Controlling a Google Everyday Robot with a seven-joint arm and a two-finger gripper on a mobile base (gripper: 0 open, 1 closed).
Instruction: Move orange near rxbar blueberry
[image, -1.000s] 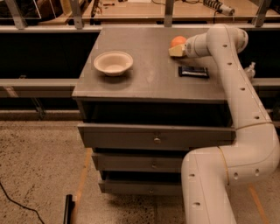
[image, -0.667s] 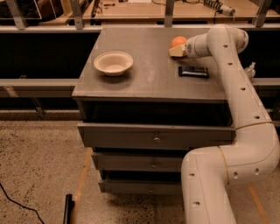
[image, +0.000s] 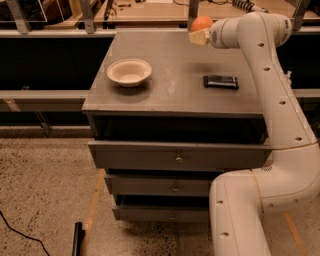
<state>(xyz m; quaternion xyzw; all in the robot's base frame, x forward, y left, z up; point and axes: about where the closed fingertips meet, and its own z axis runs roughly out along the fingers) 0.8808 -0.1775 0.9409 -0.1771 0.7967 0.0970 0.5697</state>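
my gripper (image: 199, 34) hangs over the far part of the table (image: 170, 97), toward its right side, and my arm reaches in from the right. my fingers (image: 196, 38) are clamped on the orange (image: 202, 23). the fruit bulges out above the pale tips and is lifted clear of the tabletop. the dark snack bar (image: 221, 81) lies flat on the table nearer the front edge, a little right of the orange and apart from it. a white bowl (image: 129, 72) sits on the left half.
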